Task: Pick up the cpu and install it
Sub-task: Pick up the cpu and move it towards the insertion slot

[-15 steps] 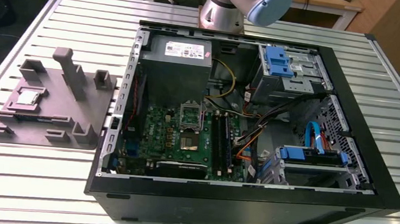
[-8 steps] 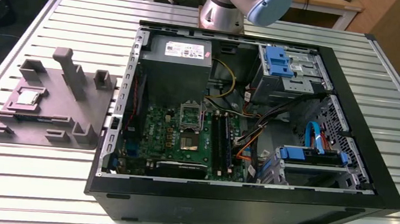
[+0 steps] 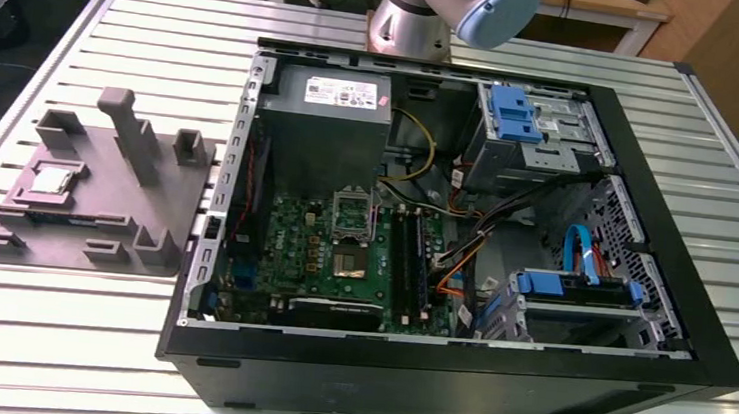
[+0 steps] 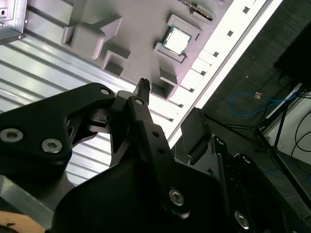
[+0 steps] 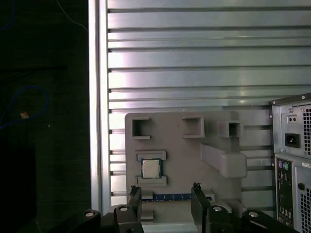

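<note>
Pincer (image 5: 165, 190) apart, empty, over grey plate (image 5: 180, 150); cpu (image 5: 151, 168) lying in plate pocket, at 9 o'clock from computer case (image 3: 433, 393) in exterior view.

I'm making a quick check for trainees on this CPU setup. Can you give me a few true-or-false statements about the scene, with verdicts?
1. The cpu lies in a holder on the grey plate. True.
2. The gripper is shut on the cpu. False: in the first wrist view its fingers stand apart with nothing between them, and the cpu lies on the plate, clear of them.
3. The grey plate sits inside the computer case. False: it lies on the slatted table beside the case, at the exterior view's left.
4. The case is open, with the green motherboard showing inside. True.
</note>
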